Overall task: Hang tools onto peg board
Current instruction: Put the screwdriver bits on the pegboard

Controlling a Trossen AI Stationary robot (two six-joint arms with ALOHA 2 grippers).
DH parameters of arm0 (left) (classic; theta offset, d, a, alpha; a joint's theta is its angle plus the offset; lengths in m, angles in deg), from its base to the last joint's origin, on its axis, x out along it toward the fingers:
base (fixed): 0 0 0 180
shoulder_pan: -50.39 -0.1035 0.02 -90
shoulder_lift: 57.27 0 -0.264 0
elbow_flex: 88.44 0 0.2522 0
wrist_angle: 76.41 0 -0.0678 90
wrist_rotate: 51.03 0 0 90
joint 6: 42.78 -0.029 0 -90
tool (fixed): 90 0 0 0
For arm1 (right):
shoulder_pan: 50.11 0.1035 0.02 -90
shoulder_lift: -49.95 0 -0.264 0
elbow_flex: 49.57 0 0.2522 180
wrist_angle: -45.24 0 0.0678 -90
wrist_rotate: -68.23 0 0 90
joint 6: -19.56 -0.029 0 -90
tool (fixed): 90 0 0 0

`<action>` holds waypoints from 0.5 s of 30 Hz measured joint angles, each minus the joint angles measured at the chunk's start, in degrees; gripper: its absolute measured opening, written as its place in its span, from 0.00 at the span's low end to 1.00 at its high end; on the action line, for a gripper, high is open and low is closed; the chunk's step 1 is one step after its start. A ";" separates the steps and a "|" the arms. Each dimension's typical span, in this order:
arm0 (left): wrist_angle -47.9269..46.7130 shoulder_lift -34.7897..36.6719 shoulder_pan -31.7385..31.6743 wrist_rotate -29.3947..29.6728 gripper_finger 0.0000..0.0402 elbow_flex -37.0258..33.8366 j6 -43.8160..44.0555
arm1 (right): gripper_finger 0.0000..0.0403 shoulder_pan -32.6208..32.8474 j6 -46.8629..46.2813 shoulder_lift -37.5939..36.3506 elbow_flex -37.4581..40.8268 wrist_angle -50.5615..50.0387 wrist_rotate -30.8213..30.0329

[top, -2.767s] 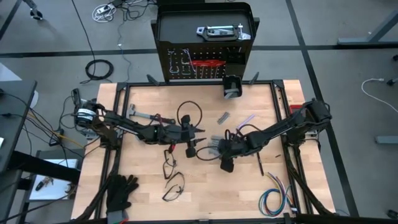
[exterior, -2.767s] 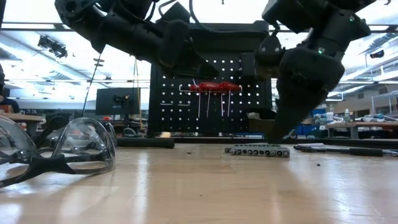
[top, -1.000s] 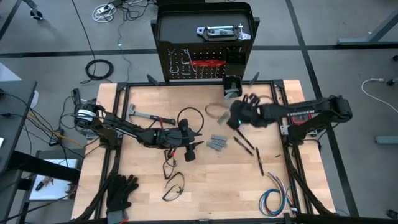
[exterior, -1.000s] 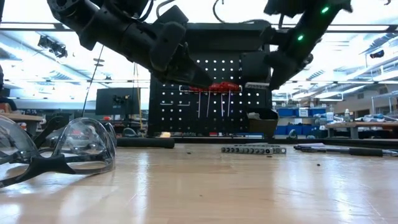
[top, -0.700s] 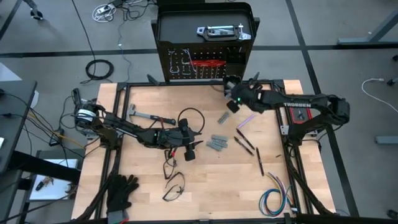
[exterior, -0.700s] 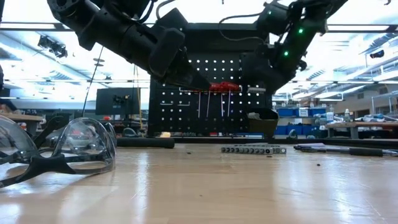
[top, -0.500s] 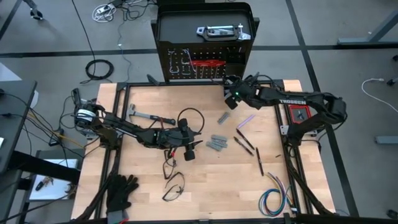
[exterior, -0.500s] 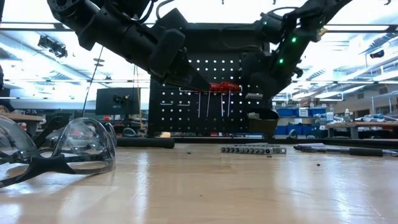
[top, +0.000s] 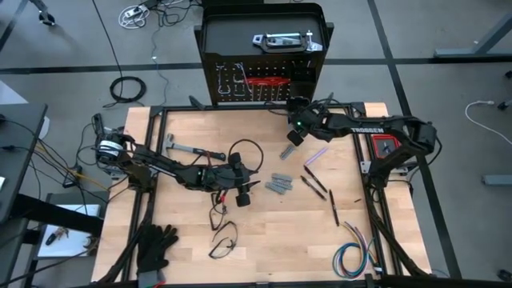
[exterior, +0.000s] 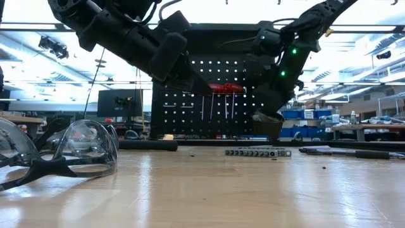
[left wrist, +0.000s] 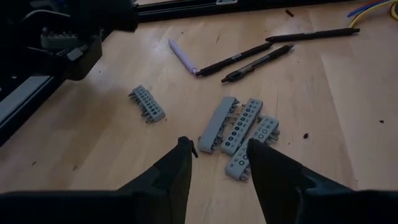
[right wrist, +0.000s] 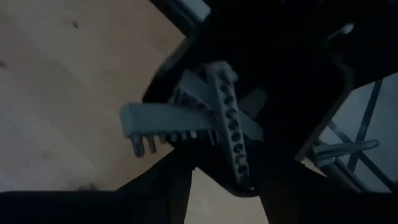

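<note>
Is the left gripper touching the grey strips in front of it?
Apart. In the left wrist view the open left gripper hovers short of the grey strips, bare wood showing between.

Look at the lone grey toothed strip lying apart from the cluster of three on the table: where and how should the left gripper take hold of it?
Grip the lone grey strip across its narrow width at mid-length, coming straight down from above. It lies flat on the wooden table, clear of the cluster of three strips, so open fingers would probably straddle its long sides freely.
</note>
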 joint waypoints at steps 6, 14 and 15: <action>-0.26 0.00 0.00 0.00 0.39 0.00 0.23 | 0.44 -0.04 0.90 -4.94 -0.02 -1.13 0.25; -1.05 0.00 0.00 -1.01 0.39 0.00 0.27 | 0.43 6.10 0.43 -13.01 -0.04 -1.80 14.03; -1.08 0.00 0.00 -1.65 0.39 0.00 0.26 | 0.44 7.50 -0.18 -13.04 -0.04 -1.76 17.08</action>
